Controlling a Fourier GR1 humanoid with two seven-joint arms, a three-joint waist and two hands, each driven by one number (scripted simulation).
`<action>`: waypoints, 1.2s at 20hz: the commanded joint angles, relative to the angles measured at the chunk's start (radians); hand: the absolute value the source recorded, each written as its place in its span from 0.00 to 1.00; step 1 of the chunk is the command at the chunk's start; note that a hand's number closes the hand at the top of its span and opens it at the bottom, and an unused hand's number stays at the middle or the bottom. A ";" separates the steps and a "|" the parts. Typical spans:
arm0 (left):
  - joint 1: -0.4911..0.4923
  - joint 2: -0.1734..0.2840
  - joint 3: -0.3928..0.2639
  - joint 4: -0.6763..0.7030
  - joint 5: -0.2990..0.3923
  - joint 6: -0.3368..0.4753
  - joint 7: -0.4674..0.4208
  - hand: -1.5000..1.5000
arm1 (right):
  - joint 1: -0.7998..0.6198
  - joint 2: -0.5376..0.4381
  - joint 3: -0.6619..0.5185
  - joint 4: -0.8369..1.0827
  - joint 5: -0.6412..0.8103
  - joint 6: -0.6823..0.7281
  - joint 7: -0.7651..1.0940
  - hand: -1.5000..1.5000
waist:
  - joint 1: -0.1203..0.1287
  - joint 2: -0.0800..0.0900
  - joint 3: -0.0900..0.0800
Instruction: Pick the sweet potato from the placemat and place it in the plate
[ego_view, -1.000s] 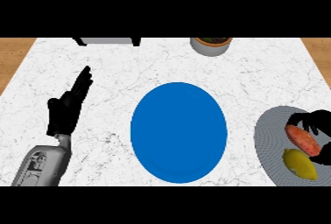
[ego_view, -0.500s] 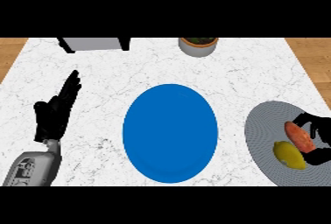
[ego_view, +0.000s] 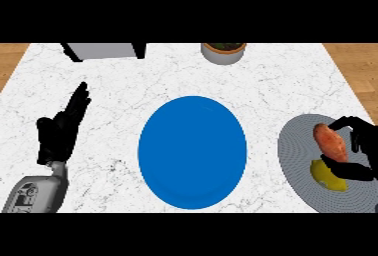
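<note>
Right hand (ego_view: 356, 145) at the right edge, fingers and thumb curled round the sweet potato (ego_view: 330, 142), which sits on the grey round placemat (ego_view: 295, 150); can't tell if it's lifted off the mat yet or just touching. A yellow lemon-like fruit (ego_view: 328, 175) lies just beside the potato on the same mat, toward the near edge, and part of the hand overlaps it. Blue plate (ego_view: 192, 150) is in the middle of the marble surface (ego_view: 111, 80), to the left of the mat, apart from it with a strip of bare surface between. Left hand (ego_view: 63, 127) rests at the left side, fingers straight and pointing up, holding nothing. At the far edge: a grey box-like item (ego_view: 103, 50) and a round pot (ego_view: 223, 52), both well apart from the action. Step in hand looks like grasp and lift. To do it well: confirm the fingers wrap the potato's middle, not its tapered end, so it doesn't pivot; raise straight up first so the yellow fruit isn't nudged or dragged along; then carry left above the plate rim, come down over the plate's centre, and let go only once the potato is low, since its rounded shape could roll toward the rim.
</note>
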 joint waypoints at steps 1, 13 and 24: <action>-0.014 0.021 0.007 -0.011 0.016 -0.035 -0.002 0.50 | 0.081 0.059 0.067 -0.328 0.000 0.027 0.095 1.00 | 0.024 0.007 0.002; -0.073 -0.022 -0.016 0.046 -0.008 -0.048 -0.033 0.50 | -0.108 0.360 0.482 -0.473 0.257 0.215 0.609 1.00 | 0.090 0.028 0.005; -0.080 -0.044 -0.014 0.040 -0.028 -0.040 -0.022 0.50 | -0.412 0.436 0.603 0.072 0.374 0.096 0.751 1.00 | 0.096 0.029 0.006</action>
